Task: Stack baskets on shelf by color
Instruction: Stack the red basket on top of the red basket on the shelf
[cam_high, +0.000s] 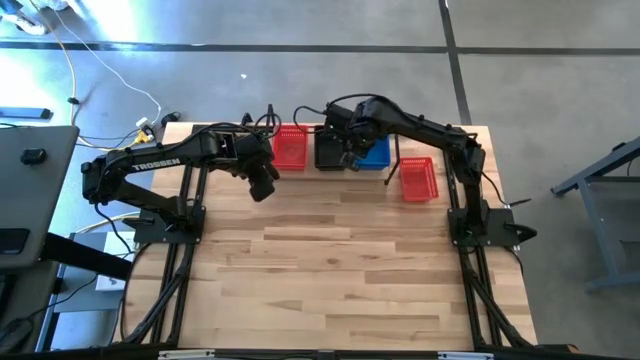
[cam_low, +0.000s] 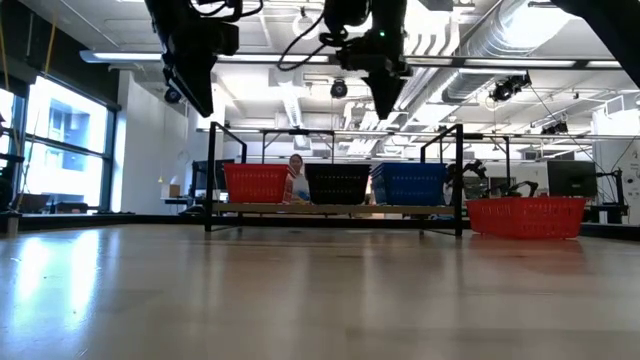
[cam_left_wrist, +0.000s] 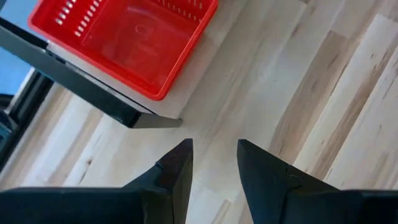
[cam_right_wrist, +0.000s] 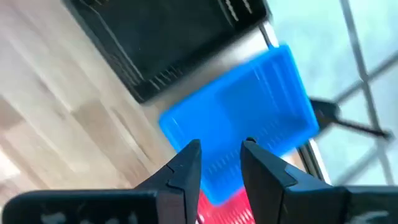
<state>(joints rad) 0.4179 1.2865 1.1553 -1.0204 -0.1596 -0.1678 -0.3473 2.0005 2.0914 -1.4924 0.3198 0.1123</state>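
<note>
The shelf (cam_low: 340, 208) stands at the table's far edge, and three baskets rest on its plank: red (cam_low: 255, 183), black (cam_low: 338, 184) and blue (cam_low: 410, 183). Another red basket (cam_high: 418, 179) sits on the tabletop to the right of the shelf. My left gripper (cam_left_wrist: 214, 155) hangs open above the table, just in front of the shelf's red basket (cam_left_wrist: 124, 43). My right gripper (cam_right_wrist: 221, 152) hangs open high above the blue basket (cam_right_wrist: 242, 124), next to the black one (cam_right_wrist: 168, 37). Neither gripper has anything between its fingers.
Bare tabletop (cam_high: 340, 270) stretches from the shelf to the near edge. The shelf's black rod uprights (cam_low: 459, 175) rise at its ends. A person shows in the room far behind the shelf (cam_low: 296, 175).
</note>
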